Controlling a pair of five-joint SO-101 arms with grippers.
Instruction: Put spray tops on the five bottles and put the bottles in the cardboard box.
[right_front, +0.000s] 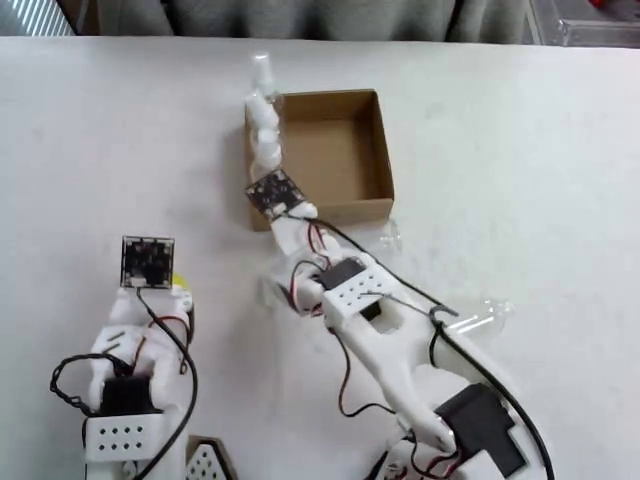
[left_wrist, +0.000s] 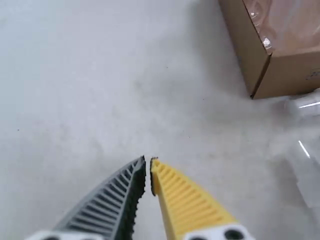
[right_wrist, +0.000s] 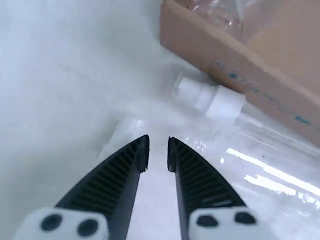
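The cardboard box (right_front: 380, 150) stands at the middle back of the table, with clear plastic showing inside it (right_wrist: 225, 15). A clear bottle (right_wrist: 270, 170) with a white spray top (right_wrist: 210, 97) lies on the table against the box's outer wall. My right gripper (right_wrist: 157, 152) hovers just over this bottle, its black fingers a narrow gap apart with nothing between them. In the high view this gripper (right_front: 266, 130) reaches the box's front left corner. My left gripper (left_wrist: 148, 167) is shut and empty over bare table, left of the box (left_wrist: 280, 65).
Another clear bottle lies in front of the box, beside the right arm. A clear bottle (left_wrist: 305, 145) lies to the right of the left gripper. The left arm (right_front: 140, 330) sits at the front left.
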